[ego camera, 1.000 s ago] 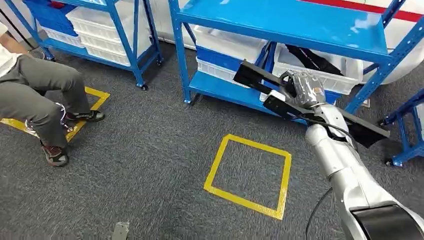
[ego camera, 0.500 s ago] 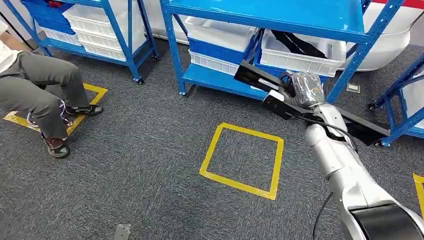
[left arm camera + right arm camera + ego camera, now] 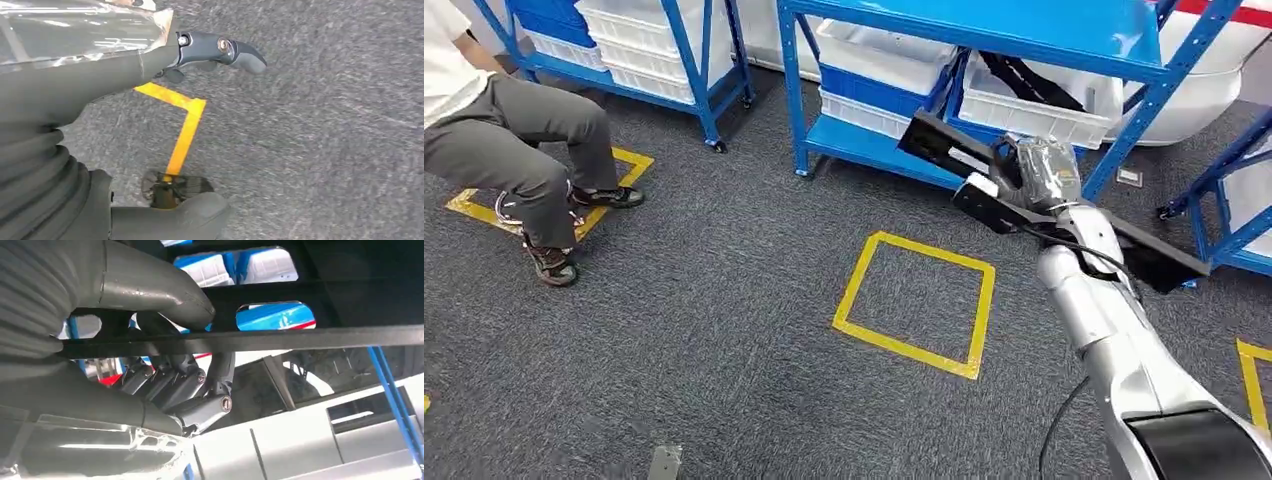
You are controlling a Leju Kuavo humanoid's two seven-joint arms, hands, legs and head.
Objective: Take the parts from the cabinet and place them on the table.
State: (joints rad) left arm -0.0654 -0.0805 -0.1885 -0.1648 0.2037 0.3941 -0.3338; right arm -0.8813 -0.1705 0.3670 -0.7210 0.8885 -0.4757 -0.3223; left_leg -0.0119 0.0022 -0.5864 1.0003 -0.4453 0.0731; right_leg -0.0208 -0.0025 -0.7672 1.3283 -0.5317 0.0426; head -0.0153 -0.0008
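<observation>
Right robot hand (image 3: 1036, 172), at about 2 o'clock in the head view, grips a long black part (image 3: 944, 148) with its fingers wrapped around it. The part runs slantwise from in front of the blue shelf rack (image 3: 984, 35) down past the silver forearm (image 3: 1114, 340), its far end at roughly 3 o'clock, above the carpet. In the right wrist view the dark fingers (image 3: 185, 382) curl under a thin black bar of the same part (image 3: 300, 340), thumb (image 3: 150, 290) pressed over the top; blue and white bins show through its openings.

White bins (image 3: 1034, 105) sit on the lower shelf of the rack, just behind the held part; one holds more black pieces (image 3: 1024, 80), shape hard to make out.

Left robot hand (image 3: 220, 50) hangs over the grey carpet (image 3: 325, 150); fingers apart, nothing between them, thumb (image 3: 190, 215) well apart from the rest. A yellow tape line (image 3: 185, 130) lies on the carpet below it.

Yellow tape square (image 3: 914, 305) on the carpet near centre of the head view. A person (image 3: 514, 150) sits at 10 o'clock, grey trousers, feet by another yellow marking (image 3: 629, 165). A second blue rack with white bins (image 3: 644, 50) stands at 11 o'clock. Yellow tape corner (image 3: 1252, 385) at 4 o'clock.
</observation>
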